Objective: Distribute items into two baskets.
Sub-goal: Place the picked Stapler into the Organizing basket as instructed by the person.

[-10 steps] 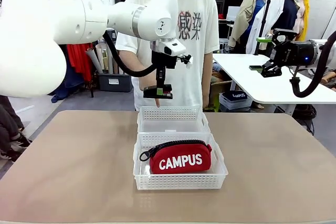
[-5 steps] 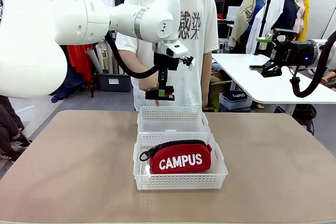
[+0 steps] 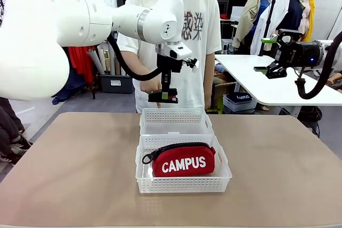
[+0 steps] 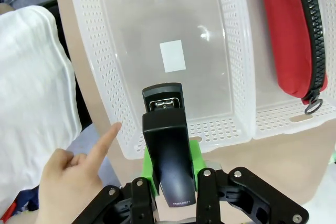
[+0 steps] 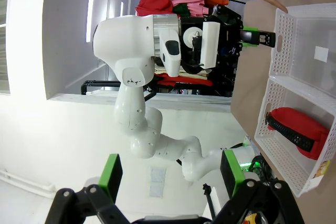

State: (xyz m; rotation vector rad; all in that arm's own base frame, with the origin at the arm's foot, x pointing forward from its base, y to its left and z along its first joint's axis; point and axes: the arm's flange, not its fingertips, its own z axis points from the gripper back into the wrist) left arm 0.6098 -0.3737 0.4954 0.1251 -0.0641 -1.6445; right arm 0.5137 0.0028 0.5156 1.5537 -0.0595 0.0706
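My left gripper [image 3: 163, 94] hangs above the far basket [image 3: 173, 115], shut on the black stapler [image 3: 160, 99]. In the left wrist view the stapler [image 4: 165, 145] sits between the green pads [image 4: 195, 158], pointing over that empty basket [image 4: 113, 87]. The red CAMPUS pouch [image 3: 184, 161] lies in the near basket [image 3: 181, 184], its black zip [image 4: 310, 35] facing up. My right gripper [image 3: 270, 54] is raised at the far right, open and holding nothing; its fingers [image 5: 111, 174] stand wide apart.
A person stands at the far side of the table; a hand [image 4: 79, 166] points a finger at the far basket's outer rim. A white label [image 4: 172, 56] lies on that basket's bottom. Bare tan table [image 3: 69, 164] spreads on both sides of the baskets.
My left gripper has barely moved with the stapler. The right arm, the baskets and the pouch have not moved.
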